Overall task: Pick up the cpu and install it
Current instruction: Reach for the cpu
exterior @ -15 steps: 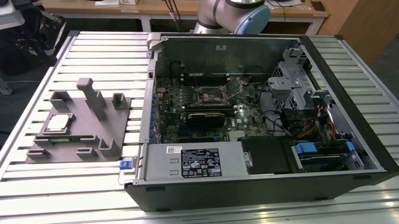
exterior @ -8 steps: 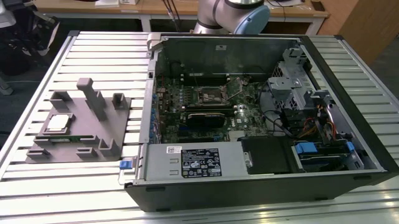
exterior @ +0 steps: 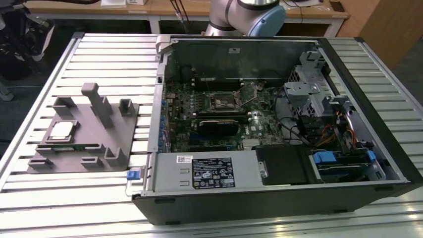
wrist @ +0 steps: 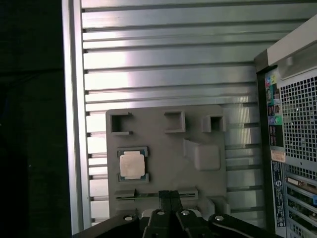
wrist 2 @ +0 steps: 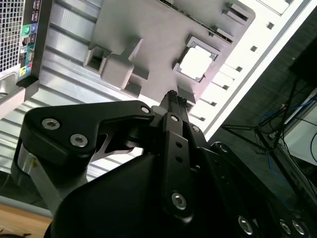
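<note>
The cpu [exterior: 61,130] is a small silvery-white square chip. It lies flat in a recess of the grey holder block [exterior: 99,144] on the slatted table, toward the exterior view's left. Both wrist views show the cpu [wrist 2: 196,63] [wrist: 132,164] beyond my gripper [wrist 2: 173,97] [wrist: 170,197], with a clear gap between them. The black fingers are pressed together and hold nothing. The gripper hangs above the middle of the holder block [wrist: 163,134]. The motherboard's square socket [exterior: 223,100] sits inside the open computer case [exterior: 370,119].
The grey holder block [wrist 2: 143,39] has upright posts [exterior: 99,106] and several slots. The case's rear panel with ports [wrist: 292,148] stands beside the block. Aluminium table slats [exterior: 99,54] lie behind the block. The arm's base [exterior: 248,17] rises behind the case.
</note>
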Controlling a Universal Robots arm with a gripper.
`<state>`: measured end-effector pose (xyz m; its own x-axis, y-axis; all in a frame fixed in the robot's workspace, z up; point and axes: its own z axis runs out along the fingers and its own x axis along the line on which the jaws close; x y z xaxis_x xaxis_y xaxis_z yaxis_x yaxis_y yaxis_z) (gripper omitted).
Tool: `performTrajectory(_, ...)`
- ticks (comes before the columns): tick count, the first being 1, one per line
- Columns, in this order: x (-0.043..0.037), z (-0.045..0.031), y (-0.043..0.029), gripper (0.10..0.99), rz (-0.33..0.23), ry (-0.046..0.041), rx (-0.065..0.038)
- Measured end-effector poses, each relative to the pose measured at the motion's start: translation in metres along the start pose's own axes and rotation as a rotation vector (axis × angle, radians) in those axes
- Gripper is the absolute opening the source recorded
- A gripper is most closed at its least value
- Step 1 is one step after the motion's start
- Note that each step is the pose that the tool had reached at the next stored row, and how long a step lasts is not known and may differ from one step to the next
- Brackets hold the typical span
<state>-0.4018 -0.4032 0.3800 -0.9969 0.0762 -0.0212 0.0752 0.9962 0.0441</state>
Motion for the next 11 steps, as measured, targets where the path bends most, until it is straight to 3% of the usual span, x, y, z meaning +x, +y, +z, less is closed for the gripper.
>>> performTrajectory(5, 0.0075, 0.0012, -0.0043, 0.106, 0.000, 0.0023, 0.000)
performTrajectory(11, 0.0227, 0.0016, -0.0054, 0.106, 0.000, 0.0023, 0.000)
